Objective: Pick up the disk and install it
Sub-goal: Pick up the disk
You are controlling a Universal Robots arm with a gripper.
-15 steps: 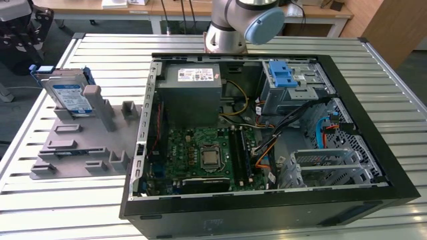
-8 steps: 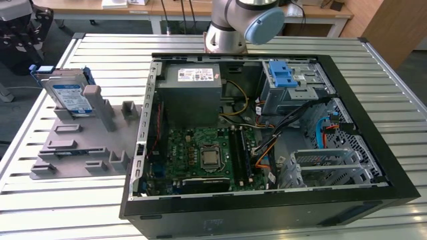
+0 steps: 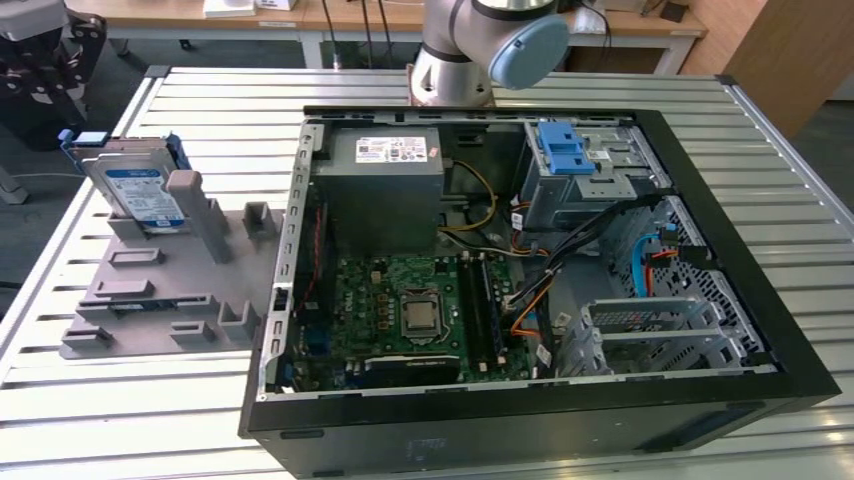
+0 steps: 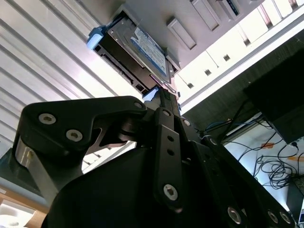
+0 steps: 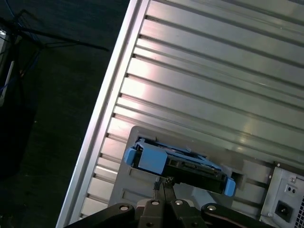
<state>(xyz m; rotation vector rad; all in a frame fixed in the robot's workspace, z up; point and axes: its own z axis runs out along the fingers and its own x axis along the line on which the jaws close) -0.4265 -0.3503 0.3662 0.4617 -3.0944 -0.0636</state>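
The disk (image 3: pixel 142 196), a silver drive with a blue-and-white label in a blue bracket, stands on edge in a slot of the grey holder (image 3: pixel 160 290) at the exterior view's left. In the first wrist view the disk (image 5: pixel 183 164) lies just beyond my gripper (image 5: pixel 164 181), whose two fingers are pressed together with nothing between them. The second wrist view shows the same shut gripper (image 4: pixel 160 93) aimed at the disk (image 4: pixel 142 52), apart from it.
An open computer case (image 3: pixel 747 300) fills the slatted metal table's middle, with a motherboard (image 3: pixel 414 310), power supply (image 3: pixel 387 180) and loose cables. A grey drive bay (image 3: pixel 594 185) topped by a blue latch (image 3: pixel 566 150) sits at the case's far corner. The arm's base (image 3: pixel 461 50) stands behind it.
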